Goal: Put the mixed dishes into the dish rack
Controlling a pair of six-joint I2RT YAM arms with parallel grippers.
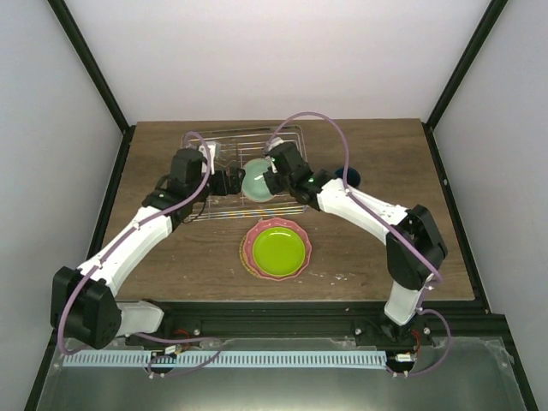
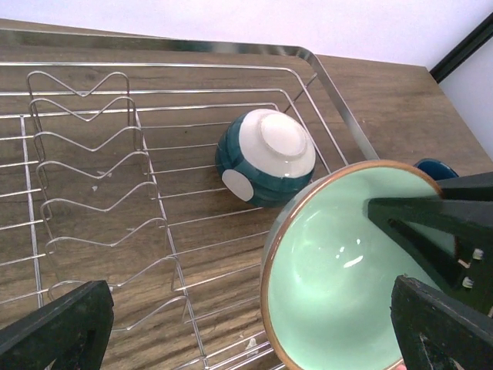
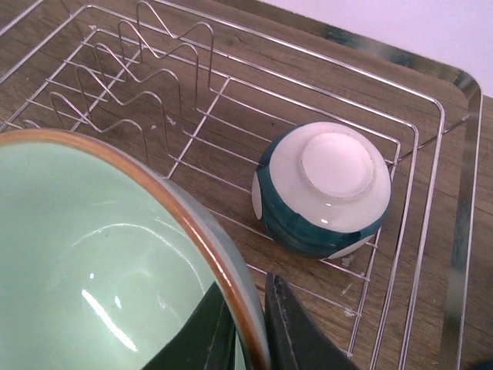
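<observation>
Both arms crowd the dish rack [image 1: 240,137], and the trouble would start there. On the left, the left gripper [image 1: 224,182] hangs with its fingers spread wide and empty, just beside the pale mint bowl [image 1: 257,184], so a stray move by either arm could knock the two together. The bowl is tilted almost on edge over the rack's near part. The right gripper [image 3: 246,327] holds it only by a pinch on the glazed rim, and I judge it could pivot or slip there. A drop would land it on the wires or against the upturned cream-and-teal bowl [image 2: 266,158], which already sits in the rack close by. Set down away from the plate prongs [image 2: 85,154], it might also roll. Counted: two bowls, one racked and one held; three plates, the lime-green plate [image 1: 276,247] stacked on the pink scalloped plate [image 1: 250,253] with a yellowish one beneath, on the table before the rack; one dark blue mug [image 1: 351,176], right of the rack and half hidden; one rack.
</observation>
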